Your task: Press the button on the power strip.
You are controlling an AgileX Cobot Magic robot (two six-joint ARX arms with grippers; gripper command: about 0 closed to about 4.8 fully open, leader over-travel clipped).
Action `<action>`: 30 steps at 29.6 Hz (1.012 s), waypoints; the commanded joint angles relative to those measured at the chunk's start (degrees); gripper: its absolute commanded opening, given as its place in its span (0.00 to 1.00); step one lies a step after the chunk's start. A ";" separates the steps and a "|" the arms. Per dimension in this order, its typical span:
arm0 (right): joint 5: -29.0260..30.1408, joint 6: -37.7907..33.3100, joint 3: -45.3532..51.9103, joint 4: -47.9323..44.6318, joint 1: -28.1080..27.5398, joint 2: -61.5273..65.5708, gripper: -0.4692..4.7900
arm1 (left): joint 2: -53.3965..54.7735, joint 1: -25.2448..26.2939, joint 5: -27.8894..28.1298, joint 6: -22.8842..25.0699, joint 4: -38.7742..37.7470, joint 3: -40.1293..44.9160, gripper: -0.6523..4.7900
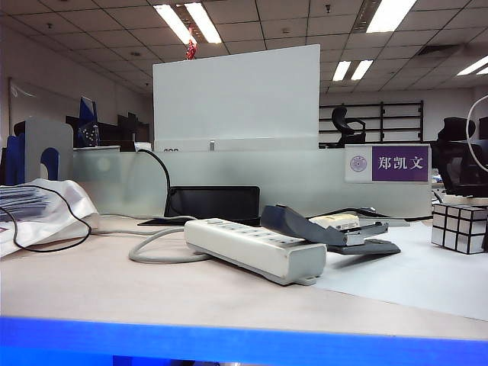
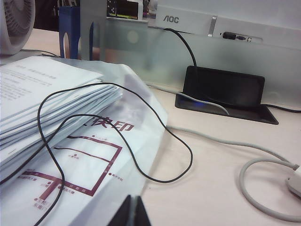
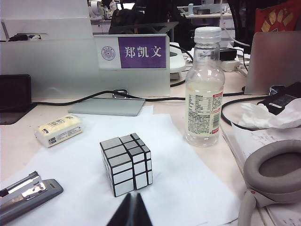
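Observation:
The power strip (image 1: 255, 248) is a long off-white bar lying at an angle in the middle of the desk, with its pale grey cable (image 1: 152, 248) looping off to the left. I cannot make out its button. In the left wrist view only one end of the strip (image 2: 296, 181) shows at the frame's edge, with the cable (image 2: 256, 193) curling toward it. My left gripper (image 2: 133, 207) is shut and empty, above the desk beside a bagged paper stack. My right gripper (image 3: 131, 205) is shut and empty, just in front of a mirror cube. Neither gripper shows in the exterior view.
A dark grey stapler (image 1: 320, 225) lies right behind the strip. The mirror cube (image 3: 126, 162) sits on white paper, with a bottle (image 3: 203, 89), a yellow packet (image 3: 59, 129) and headphones (image 3: 277, 174) around it. The paper stack (image 2: 56, 117) carries a thin black wire (image 2: 141, 155). A black socket box (image 2: 223, 92) is at the back.

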State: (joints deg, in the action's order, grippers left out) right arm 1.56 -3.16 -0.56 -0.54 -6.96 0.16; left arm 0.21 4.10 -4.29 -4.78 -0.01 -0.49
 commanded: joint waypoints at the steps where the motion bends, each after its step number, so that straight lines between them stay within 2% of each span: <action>1: -0.11 0.00 0.15 -0.57 -0.02 -0.09 0.10 | -0.09 0.09 0.20 -0.13 0.50 -0.04 0.11; 16: 0.09 -0.04 0.15 -0.57 -0.02 -0.09 0.10 | -0.09 0.09 0.20 -0.13 0.50 -0.04 0.11; 18: 0.72 -4.20 0.15 -0.55 0.00 -0.09 0.10 | -0.09 0.09 0.20 -0.13 0.50 -0.04 0.11; 20: 4.94 -15.17 0.11 -1.11 -0.02 -0.09 0.10 | -0.09 0.07 0.20 -0.13 0.52 -0.04 0.11; 23: 11.56 -21.46 0.11 -1.22 0.02 -0.09 0.10 | -0.09 0.09 0.20 -0.11 0.55 -0.04 0.11; 27: 21.97 -19.08 0.13 -0.70 0.72 -0.07 0.10 | -0.09 0.20 0.46 -0.24 2.27 -0.04 0.11; 30: 30.21 -17.16 0.11 1.20 2.10 -0.07 0.10 | -0.09 0.13 -1.68 -0.17 2.64 -0.04 0.11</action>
State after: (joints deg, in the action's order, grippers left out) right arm 26.52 -21.71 -0.56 -0.32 -5.50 0.16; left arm 0.21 4.27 -4.40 -4.80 1.65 -0.49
